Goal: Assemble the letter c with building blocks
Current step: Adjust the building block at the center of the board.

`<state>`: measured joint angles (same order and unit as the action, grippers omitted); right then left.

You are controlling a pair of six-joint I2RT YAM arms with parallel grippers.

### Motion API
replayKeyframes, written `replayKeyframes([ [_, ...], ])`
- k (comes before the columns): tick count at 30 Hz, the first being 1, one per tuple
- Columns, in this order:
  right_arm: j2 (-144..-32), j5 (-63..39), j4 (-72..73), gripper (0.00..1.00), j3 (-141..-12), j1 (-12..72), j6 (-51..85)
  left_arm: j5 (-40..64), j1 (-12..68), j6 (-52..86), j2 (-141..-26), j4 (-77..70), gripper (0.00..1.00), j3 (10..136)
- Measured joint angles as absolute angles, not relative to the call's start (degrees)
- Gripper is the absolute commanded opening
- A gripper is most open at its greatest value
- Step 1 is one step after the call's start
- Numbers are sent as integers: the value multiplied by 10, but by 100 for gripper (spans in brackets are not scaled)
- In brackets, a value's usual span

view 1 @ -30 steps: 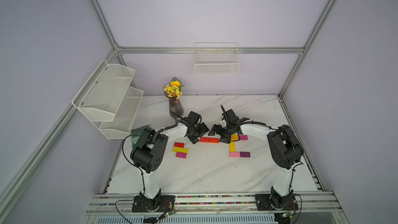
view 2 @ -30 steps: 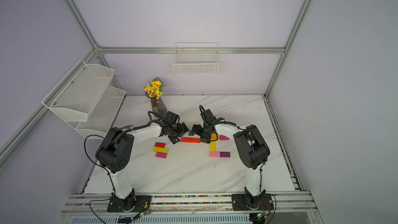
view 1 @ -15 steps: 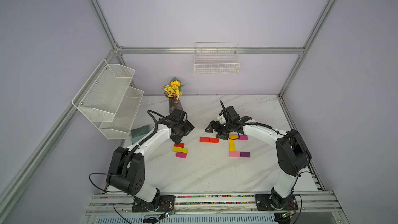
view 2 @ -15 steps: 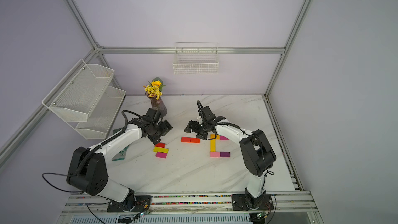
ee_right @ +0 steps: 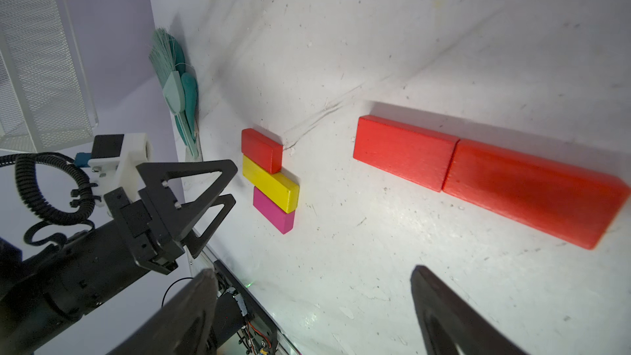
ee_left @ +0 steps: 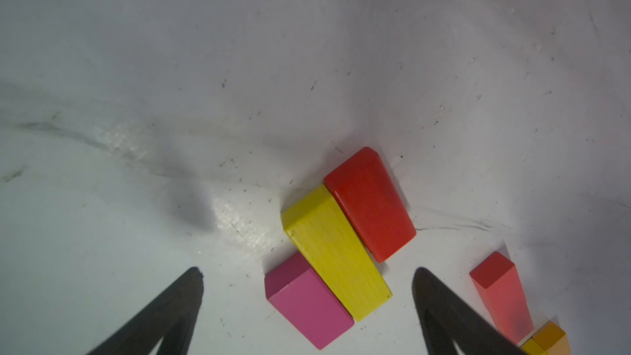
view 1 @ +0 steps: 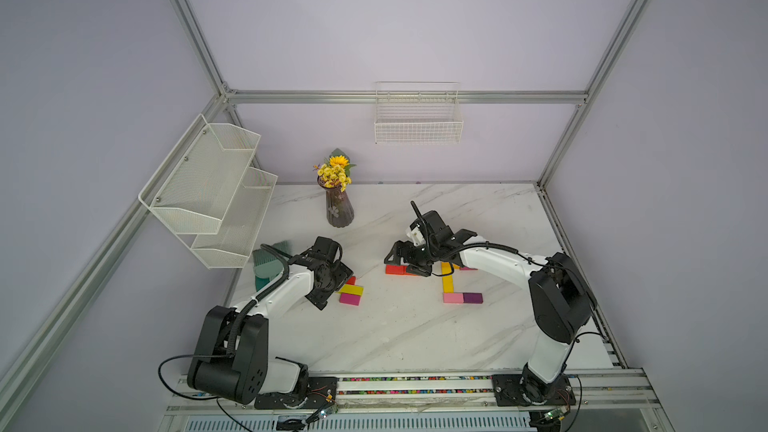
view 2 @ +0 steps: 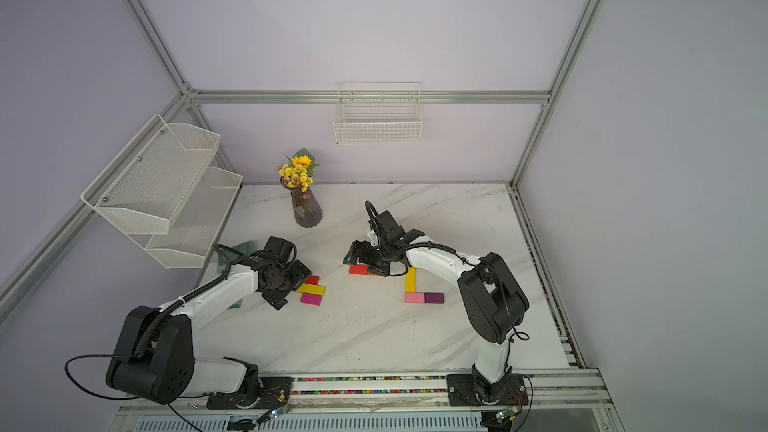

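Left claw [ee_left: 307, 271] pulled back near yellow block [ee_left: 336, 254], open and empty, right claw [ee_right: 312, 269] open too

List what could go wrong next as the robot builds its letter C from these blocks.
The open left gripper hangs by the touching red block, yellow block and magenta block; closing may catch or shove a neighbour.
The open right gripper is raised above the two-block red row; a descent could knock it crooked.

Even soft lighting; glare on tabletop [ee_left: 235, 220]; wrist views distorted, edges dim.
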<state>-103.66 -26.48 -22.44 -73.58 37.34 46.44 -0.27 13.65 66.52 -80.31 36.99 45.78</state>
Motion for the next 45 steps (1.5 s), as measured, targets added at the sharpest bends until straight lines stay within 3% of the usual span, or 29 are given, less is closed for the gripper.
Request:
replayKeyframes([
  [21, -1018, -258, -225, 91, -724, 373, 464, 24, 136, 577, -911, 276, 92, 521],
  [38, -1008, -250, -227, 91, -720, 373, 464, 63, 262, 616, -983, 239, 91, 592],
  [45, -987, -236, -241, 88, -710, 377, 453, 62, 255, 655, -935, 233, 92, 571],
])
